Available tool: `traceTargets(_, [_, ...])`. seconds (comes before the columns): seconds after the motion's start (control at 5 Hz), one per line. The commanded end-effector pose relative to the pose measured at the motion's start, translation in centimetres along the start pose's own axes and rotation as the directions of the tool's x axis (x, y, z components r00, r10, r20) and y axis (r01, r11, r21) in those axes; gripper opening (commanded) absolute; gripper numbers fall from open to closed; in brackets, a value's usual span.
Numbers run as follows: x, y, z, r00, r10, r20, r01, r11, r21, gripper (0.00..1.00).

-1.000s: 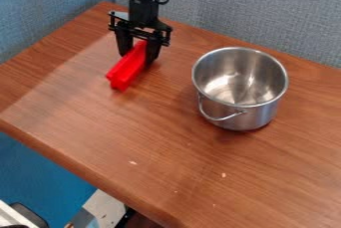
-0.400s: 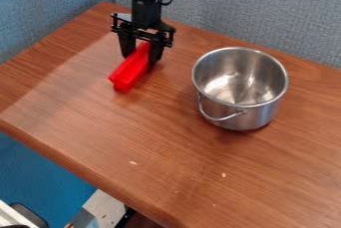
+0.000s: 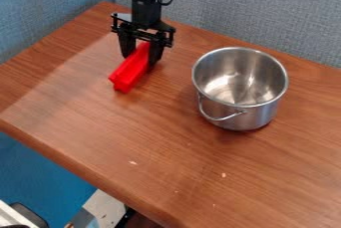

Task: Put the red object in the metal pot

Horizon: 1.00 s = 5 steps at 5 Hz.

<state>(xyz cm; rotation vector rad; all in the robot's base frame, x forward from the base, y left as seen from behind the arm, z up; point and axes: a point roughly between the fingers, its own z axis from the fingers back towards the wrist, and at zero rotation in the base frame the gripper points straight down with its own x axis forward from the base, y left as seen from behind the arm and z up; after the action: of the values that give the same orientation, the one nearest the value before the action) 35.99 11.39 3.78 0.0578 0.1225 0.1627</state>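
The red object [image 3: 130,70] is a long bar lying at a slant on the wooden table [image 3: 120,142], left of centre toward the back. My gripper [image 3: 140,57] comes straight down from above onto the bar's far end, its dark fingers on either side of the block and shut on it. The metal pot [image 3: 240,87] stands upright to the right, shiny and empty, with its thin wire handle hanging at the front. About a hand's width of bare wood lies between the bar and the pot.
A blue textured wall rises behind the table. The table's front and left edges drop off to a blue floor area below.
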Motion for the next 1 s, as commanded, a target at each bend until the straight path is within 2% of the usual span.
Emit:
traceTargets(0.0, [0.14,0.02,3.64,0.996,0.001,0.092,-0.002,1.000,0.014,0.00])
traceTargets(0.8, [-0.10,-0.35,3.94,0.996,0.021,0.084,-0.022,1.000,0.005,0.00])
